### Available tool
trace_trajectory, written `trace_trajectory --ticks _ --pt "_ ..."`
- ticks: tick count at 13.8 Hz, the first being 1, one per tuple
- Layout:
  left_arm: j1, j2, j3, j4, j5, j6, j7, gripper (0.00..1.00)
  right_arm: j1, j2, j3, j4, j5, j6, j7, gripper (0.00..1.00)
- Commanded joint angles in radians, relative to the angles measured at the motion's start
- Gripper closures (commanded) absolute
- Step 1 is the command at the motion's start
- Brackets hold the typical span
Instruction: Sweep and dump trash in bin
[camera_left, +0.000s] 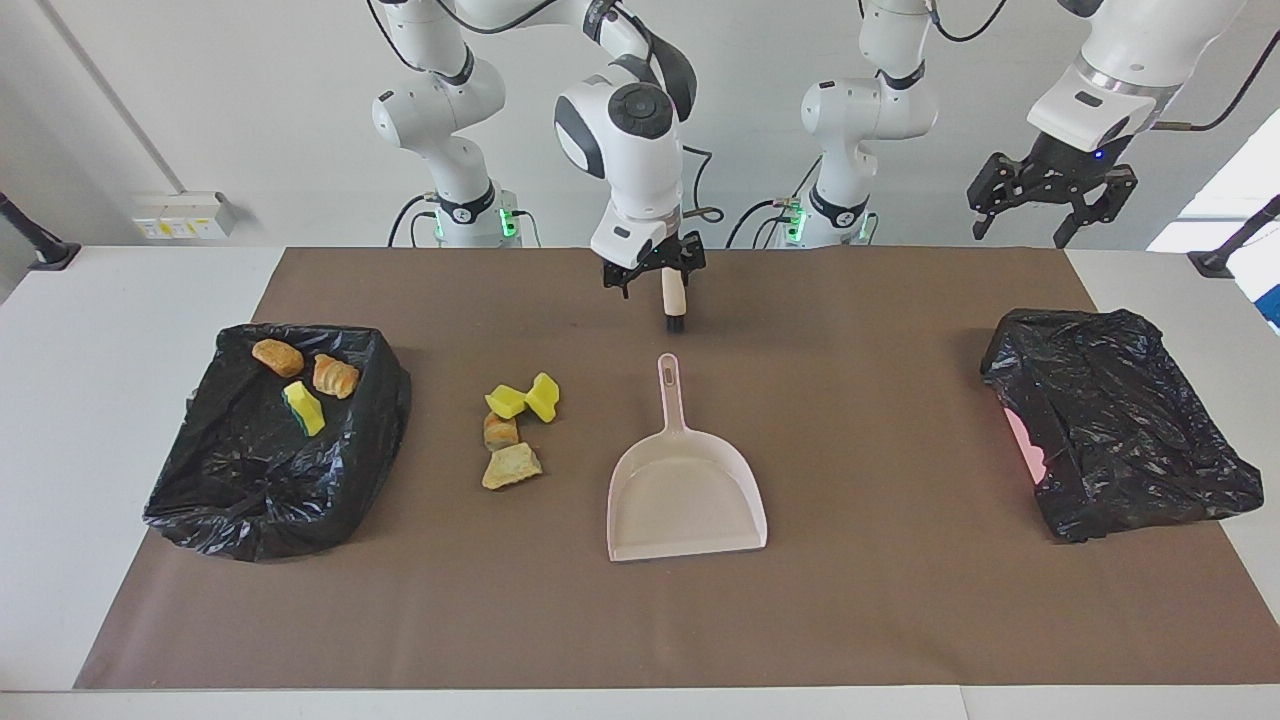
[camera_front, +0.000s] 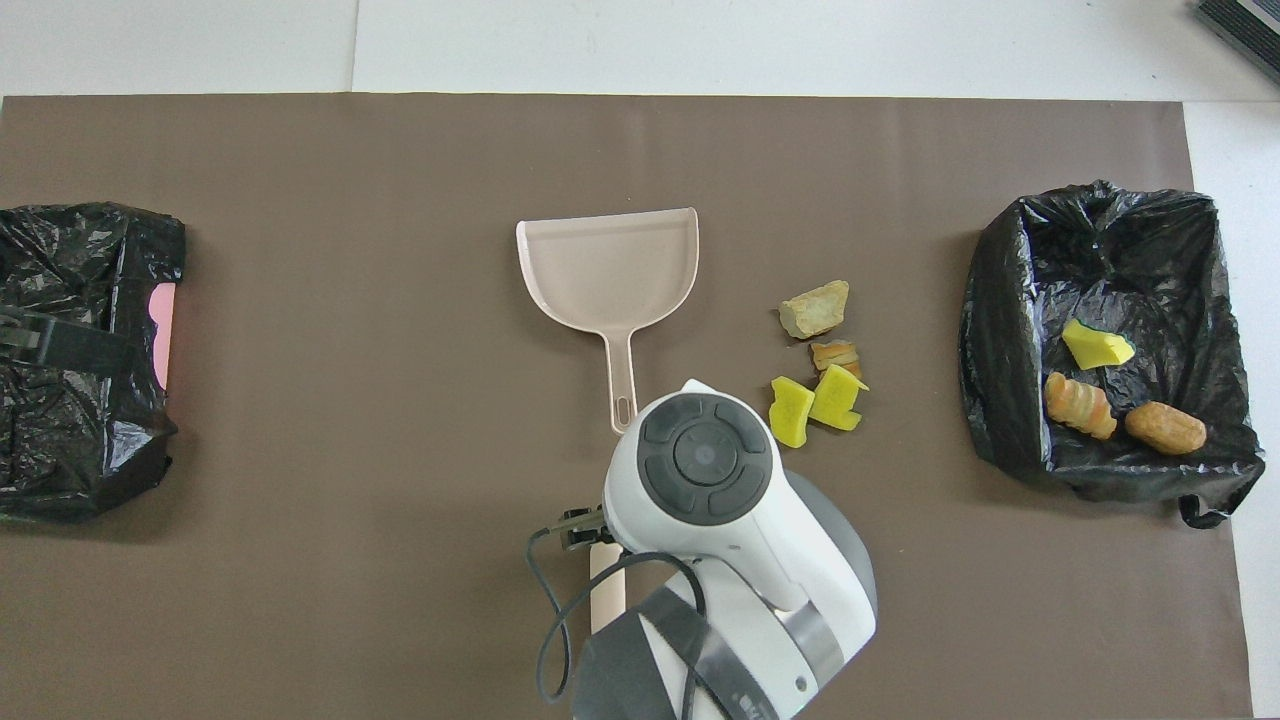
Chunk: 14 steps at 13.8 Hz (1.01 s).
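A: Brown mat (camera_left: 900, 600) from edge to edge. Where is the trash on it?

B: In the facing view, four pieces lie loose left of centre: two yellow sponge pieces (camera_left: 507, 401) (camera_left: 544, 396) side by side, a small tan lump (camera_left: 500, 431) just below them, and a larger bread-like lump (camera_left: 512, 466) lowest. Three more sit in the bin (camera_left: 270, 490), the open black-lined one at the left of the frame: a brown lump (camera_left: 277, 357), a striped orange lump (camera_left: 335, 375) and a green-backed sponge (camera_left: 304, 408).

A: And the dustpan (camera_left: 686, 500)?

B: Flat on the mat at the centre of the frame. Its handle points up the frame toward the robots, and nothing touches it.

A: The right gripper (camera_left: 652, 278)?

B: Upper centre, jaws spread wide, high over the brush (camera_front: 605, 590) that lies near the robots' edge of the mat. It has not closed on the handle. I cannot tell whether a finger touches it.

A: The left gripper (camera_left: 1040, 215)?

B: It waits high in the upper right of the frame, jaws apart and empty. Below it sits a second box wrapped in black bag (camera_left: 1120, 430).
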Motion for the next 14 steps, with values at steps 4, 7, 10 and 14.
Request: trace_trajectory --ticks 4,7,10,14 --pt "-0.205 0.014 0.006 -0.16 0.005 0.22 -0.203 0.0 0.183 -0.146 -0.005 -0.284 0.103 0.117 0.118 0.0" --pt "-0.295 0.048 0.005 -0.203 0.005 0.314 -0.314 0.0 0.277 -0.139 -0.003 -0.354 0.104 0.198 0.2 0.0" --pt "-0.386 0.117 0.005 -0.209 0.005 0.391 -0.457 0.0 0.334 -0.142 -0.002 -0.432 0.126 0.261 0.223 0.0" --pt "-0.522 0.262 0.006 -0.229 0.014 0.55 -0.641 0.0 0.341 -0.107 -0.002 -0.441 0.127 0.293 0.232 0.0"
